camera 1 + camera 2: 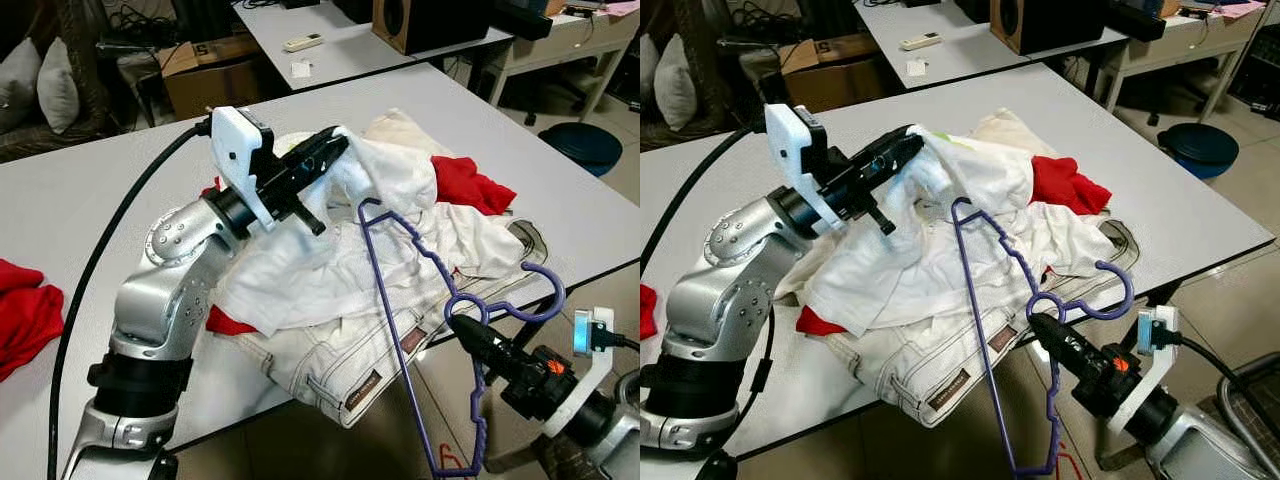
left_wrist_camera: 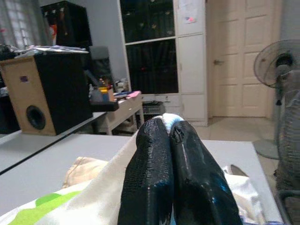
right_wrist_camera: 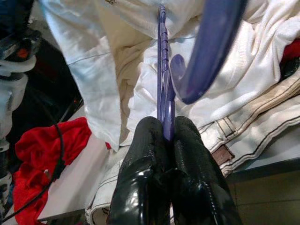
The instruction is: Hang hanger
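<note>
The right gripper (image 1: 1040, 325) has its jaws clamped on the purple hanger (image 1: 985, 300) just below the hook, tilting it over the surface edge, while the left gripper (image 1: 335, 145), jaws pinched shut on the white garment (image 1: 400, 175), lifts it, likely to thread the hanger in.

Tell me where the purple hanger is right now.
The purple hanger is pinched in the right hand at the table's near edge, its upper end against the white shirt.

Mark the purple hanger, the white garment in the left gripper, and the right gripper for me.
purple hanger (image 1: 388, 300), left eye view, on its long straight arm.
white garment (image 1: 980, 165), right eye view, on the lifted fold.
right gripper (image 1: 1037, 325), right eye view, at the fingertips clamping the hanger's neck.
</note>
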{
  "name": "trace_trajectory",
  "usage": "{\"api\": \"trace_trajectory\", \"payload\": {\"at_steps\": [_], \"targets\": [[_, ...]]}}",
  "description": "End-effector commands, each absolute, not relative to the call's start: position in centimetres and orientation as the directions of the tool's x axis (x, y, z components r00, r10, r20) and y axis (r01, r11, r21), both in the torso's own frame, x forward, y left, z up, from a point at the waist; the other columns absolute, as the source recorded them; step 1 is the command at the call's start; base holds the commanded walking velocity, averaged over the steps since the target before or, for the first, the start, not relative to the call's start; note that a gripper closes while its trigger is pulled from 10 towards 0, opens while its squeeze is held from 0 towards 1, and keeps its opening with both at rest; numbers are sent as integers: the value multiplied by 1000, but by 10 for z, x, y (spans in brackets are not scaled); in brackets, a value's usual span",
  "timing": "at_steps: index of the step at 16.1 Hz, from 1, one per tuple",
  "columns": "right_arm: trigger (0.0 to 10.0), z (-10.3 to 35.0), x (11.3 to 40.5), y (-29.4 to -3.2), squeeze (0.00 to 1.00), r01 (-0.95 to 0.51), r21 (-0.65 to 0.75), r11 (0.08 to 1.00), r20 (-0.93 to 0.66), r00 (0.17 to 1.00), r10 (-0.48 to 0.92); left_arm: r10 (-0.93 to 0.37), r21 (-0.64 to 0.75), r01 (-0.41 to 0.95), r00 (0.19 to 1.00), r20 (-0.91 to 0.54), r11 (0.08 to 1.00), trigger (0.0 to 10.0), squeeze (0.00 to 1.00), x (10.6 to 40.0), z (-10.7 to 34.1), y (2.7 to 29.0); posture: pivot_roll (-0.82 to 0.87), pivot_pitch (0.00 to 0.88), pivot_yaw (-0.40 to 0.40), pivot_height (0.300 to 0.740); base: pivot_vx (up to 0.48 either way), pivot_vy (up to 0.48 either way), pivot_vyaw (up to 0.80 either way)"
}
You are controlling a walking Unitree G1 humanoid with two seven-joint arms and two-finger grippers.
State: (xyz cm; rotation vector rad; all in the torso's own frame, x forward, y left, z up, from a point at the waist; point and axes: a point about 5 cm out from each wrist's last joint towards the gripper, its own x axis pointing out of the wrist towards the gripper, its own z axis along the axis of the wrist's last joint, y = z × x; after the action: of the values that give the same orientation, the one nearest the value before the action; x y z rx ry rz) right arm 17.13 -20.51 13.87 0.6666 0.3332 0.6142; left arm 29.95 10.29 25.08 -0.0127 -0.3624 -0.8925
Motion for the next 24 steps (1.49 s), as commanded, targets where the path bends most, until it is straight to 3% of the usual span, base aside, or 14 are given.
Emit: {"api": "trace_trajectory", "payload": {"at_steps": [1,4,9,12,17,21,24], "targets": [[10000,138,171,-204,0,-426,659,620,-97,770,631,-756,147,760,567,327,634,0,0,297,255,107,-51,48,97,740,0,0,0],[10000,131,167,-197,0,-457,600,657,-173,727,664,-758,147,763,563,329,630,0,0,298,257,106,-51,43,103,740,0,0,0],[10000,139,171,-199,0,-458,600,656,-94,774,626,-774,155,777,543,326,611,0,0,296,258,105,-53,41,107,740,0,0,0],[10000,130,164,-199,0,-421,610,671,-137,779,613,-743,136,759,557,370,637,0,0,300,267,108,-52,40,111,740,0,0,0],[10000,145,172,-194,0,-482,609,630,-28,781,624,-785,168,778,546,294,605,0,0,300,253,99,-56,54,123,740,0,0,0],[10000,144,169,-182,0,-547,576,608,-69,709,702,-755,178,739,602,260,650,0,0,307,246,94,-50,56,112,740,0,0,0],[10000,139,169,-184,0,-532,559,636,-115,710,695,-723,173,706,636,272,686,0,0,312,249,95,-46,58,108,740,0,0,0]]}}
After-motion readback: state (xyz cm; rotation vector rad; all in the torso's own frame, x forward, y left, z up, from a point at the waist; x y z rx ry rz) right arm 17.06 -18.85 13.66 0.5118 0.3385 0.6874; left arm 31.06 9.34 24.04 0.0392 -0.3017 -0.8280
